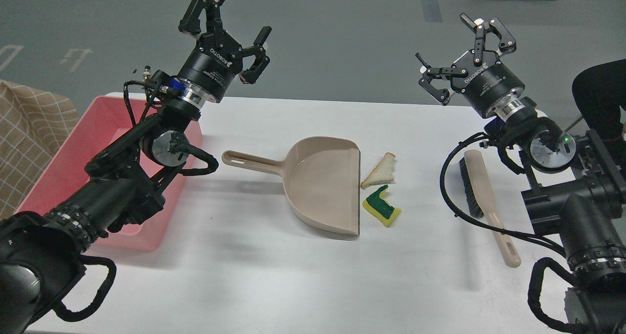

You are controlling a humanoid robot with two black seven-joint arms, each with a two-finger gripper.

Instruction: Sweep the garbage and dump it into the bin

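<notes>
bread slice (379,170), sponge (382,206) at dustpan (320,187) lip | end effectors raised, spread

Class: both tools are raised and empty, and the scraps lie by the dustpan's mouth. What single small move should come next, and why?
Probably lower the right tool onto the brush and grasp its handle. Both tools are open and hold nothing, while the bread slice and sponge lie just outside the dustpan, unswept.

The left arm (122,177) hides much of the bin (54,172).
</notes>
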